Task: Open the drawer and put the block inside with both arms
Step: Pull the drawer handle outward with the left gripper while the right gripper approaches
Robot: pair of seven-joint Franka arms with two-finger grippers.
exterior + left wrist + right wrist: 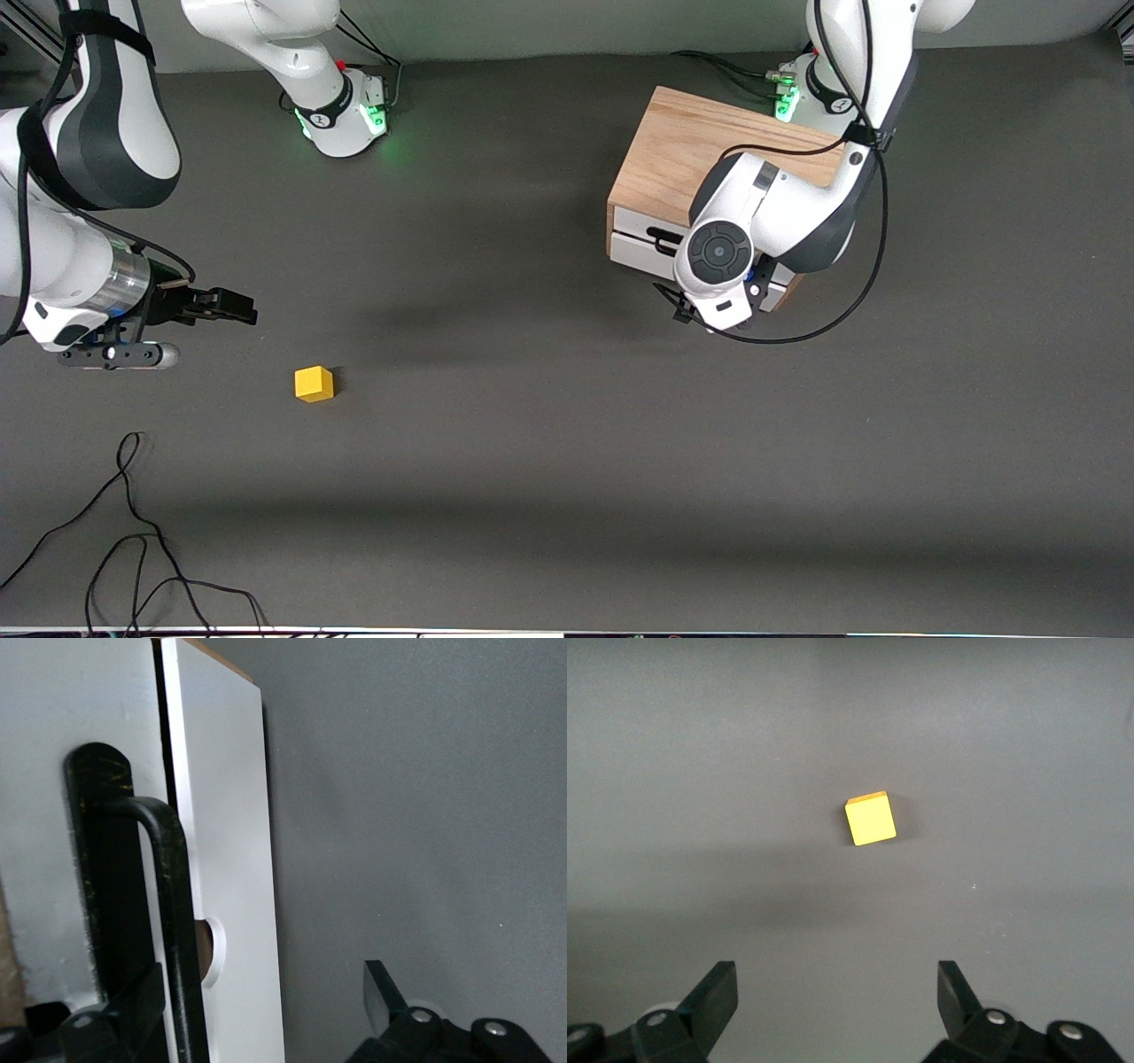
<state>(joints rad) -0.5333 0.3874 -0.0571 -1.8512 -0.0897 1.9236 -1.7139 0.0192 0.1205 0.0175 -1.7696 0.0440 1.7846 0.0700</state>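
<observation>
The right gripper [837, 1001], jaws wide, hangs over the table short of the block [871, 819] (likely light, rigid; take it across flat faces), while the left gripper [266, 1010], open, straddles the closed drawer's [226, 868] handle [173, 904].

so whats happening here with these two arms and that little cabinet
The left end effector is at the front of the cabinet, its open fingers straddling the black bar handle of the drawer, which looks shut or barely open. The right end effector hangs open over the table toward the right arm's end, empty, with the yellow block lying untouched on the table nearby. Nothing is in the drawer yet as far as can be seen.
</observation>
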